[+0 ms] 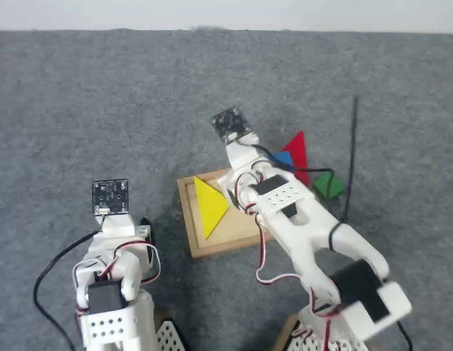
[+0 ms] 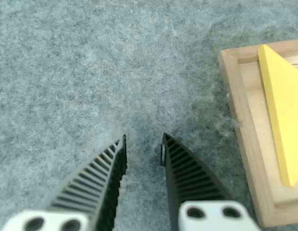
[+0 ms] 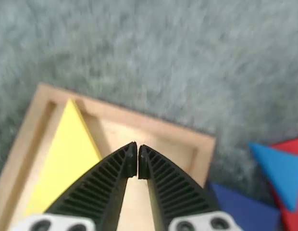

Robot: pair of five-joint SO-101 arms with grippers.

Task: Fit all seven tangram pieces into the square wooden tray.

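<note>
right gripper (image 3: 137,161): jaws together, tips touching, nothing between them; it hangs over the bare floor of the tray.
left gripper (image 2: 143,144): jaws apart and empty, over the grey carpet (image 1: 102,95) just beside the tray's outer edge.
tray (image 1: 188,219): square, wooden, flat on the carpet between the two arms; much of it is covered by the right arm in the high view.
yellow triangle (image 1: 208,206): inside the tray, lying along the side nearest the left arm.
red triangle (image 1: 298,150): on the carpet outside the tray, on the far side from the left arm.
light blue triangle (image 3: 279,166): outside the tray, against the red triangle.
dark blue piece (image 3: 238,209): outside the tray, just beside its corner; shape not fully visible.
green piece (image 1: 329,185): on the carpet, near the red triangle, apart from the tray.
done: one piece placed, judged from the tray as it lies.
left to do: four pieces seen outside are still to go in; that makes five against the seven the task names, so two more remain to be accounted for.
count: grippers two; tray one; yellow one; red one; blue two; green one.
progress: early stage, in my judgement; most of the tray floor that shows is bare.
</note>
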